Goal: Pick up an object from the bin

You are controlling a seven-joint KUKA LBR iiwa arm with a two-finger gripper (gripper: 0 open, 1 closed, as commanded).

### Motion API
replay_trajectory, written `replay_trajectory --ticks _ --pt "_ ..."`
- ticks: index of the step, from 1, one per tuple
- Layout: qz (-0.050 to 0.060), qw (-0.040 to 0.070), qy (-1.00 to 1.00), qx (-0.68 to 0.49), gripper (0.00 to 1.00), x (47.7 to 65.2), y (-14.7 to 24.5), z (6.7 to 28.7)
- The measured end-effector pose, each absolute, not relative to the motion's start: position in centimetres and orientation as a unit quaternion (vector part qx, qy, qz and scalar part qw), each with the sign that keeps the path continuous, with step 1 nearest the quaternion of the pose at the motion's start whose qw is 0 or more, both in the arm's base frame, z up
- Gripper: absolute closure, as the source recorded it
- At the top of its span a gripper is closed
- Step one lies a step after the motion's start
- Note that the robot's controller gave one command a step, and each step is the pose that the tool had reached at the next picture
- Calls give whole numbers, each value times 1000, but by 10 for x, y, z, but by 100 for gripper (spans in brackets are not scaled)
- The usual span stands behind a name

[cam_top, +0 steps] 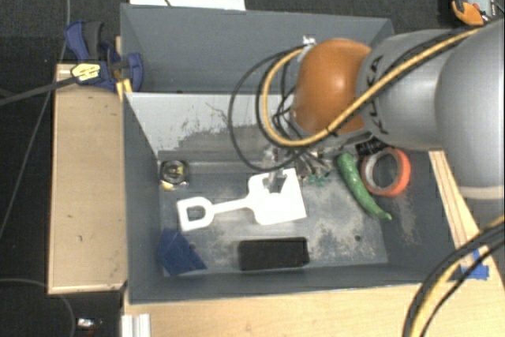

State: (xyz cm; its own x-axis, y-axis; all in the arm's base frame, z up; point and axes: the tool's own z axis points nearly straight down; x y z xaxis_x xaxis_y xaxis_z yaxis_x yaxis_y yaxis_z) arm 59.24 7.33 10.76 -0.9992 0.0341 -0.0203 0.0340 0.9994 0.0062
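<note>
One arm in from the right, claw (276, 182) low over white shovel (246, 207) blade, opening cannot be told

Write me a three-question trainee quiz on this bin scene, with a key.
1. True or false: the end effector is over the blade of the white toy shovel.
2. In the camera view, where is the black rectangular block relative to the shovel? A) below it B) above it C) to its right
3. Fill in: the shovel's handle points toward the view's ____.
Key: 1 true; 2 A; 3 left.
</note>
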Motion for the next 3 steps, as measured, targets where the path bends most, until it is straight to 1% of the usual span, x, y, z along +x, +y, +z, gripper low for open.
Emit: replay_trajectory --ticks 1,2,3 --pt "3 14 999 -37 100 589 84 80" --pt "3 13 1000 -20 100 577 80 173" --pt "2 7 999 -42 100 579 65 162"
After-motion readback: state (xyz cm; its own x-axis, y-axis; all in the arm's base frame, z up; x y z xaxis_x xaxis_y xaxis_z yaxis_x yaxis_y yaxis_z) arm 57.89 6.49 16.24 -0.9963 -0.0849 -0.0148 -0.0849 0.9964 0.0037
